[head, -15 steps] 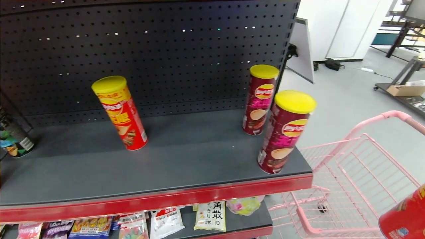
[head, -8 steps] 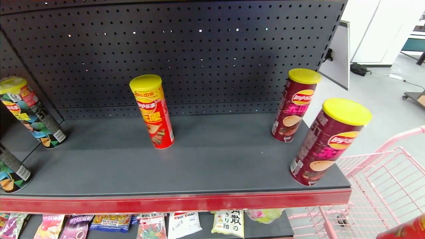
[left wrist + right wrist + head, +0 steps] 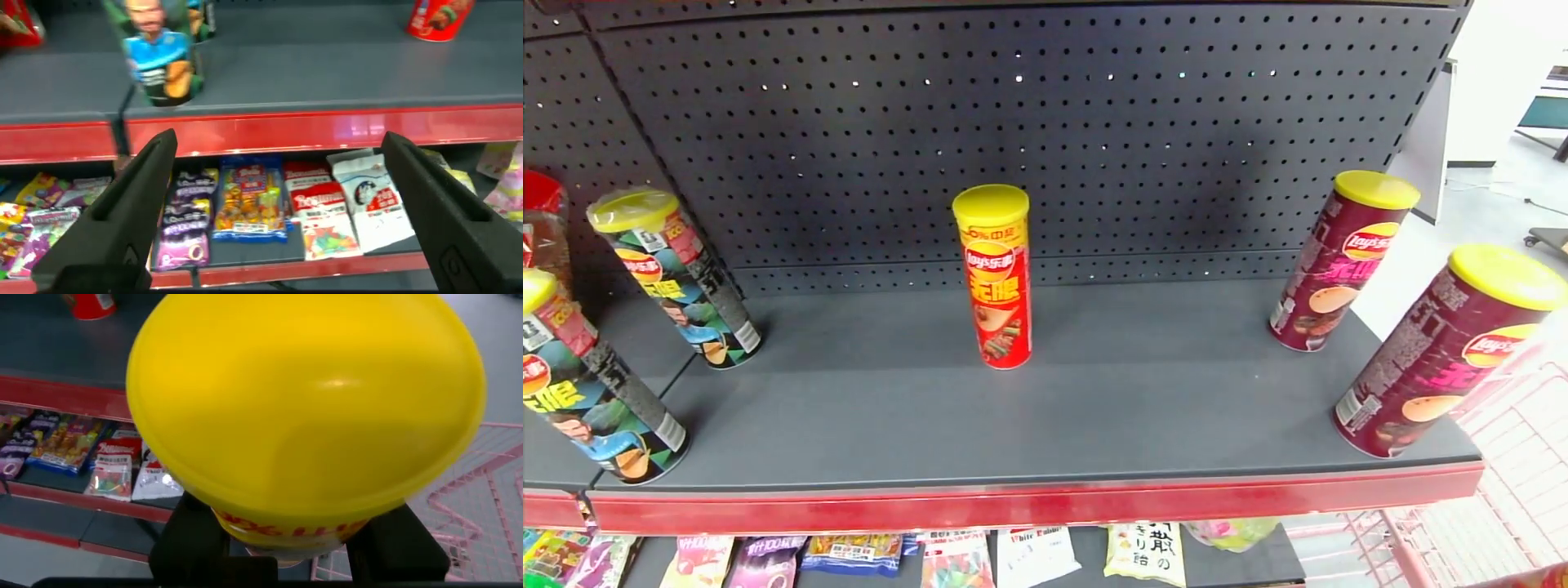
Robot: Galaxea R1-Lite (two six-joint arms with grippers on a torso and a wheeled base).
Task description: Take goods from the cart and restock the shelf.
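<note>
Open, empty left jaws facing shelf (image 3: 327,77). Grip of right jaws on yellow-lidded can (image 3: 306,400). Upright red can (image 3: 1001,278) at 12 o'clock.

So the grey shelf (image 3: 1094,425) with the red front lip has one red can (image 3: 996,278) standing upright, pretty much dead center. At the right end stand the rear maroon can (image 3: 1339,261) and front maroon can (image 3: 1445,359), well apart from the red one. Over on the left are two dark patterned cans (image 3: 678,278), one behind the other.
</note>
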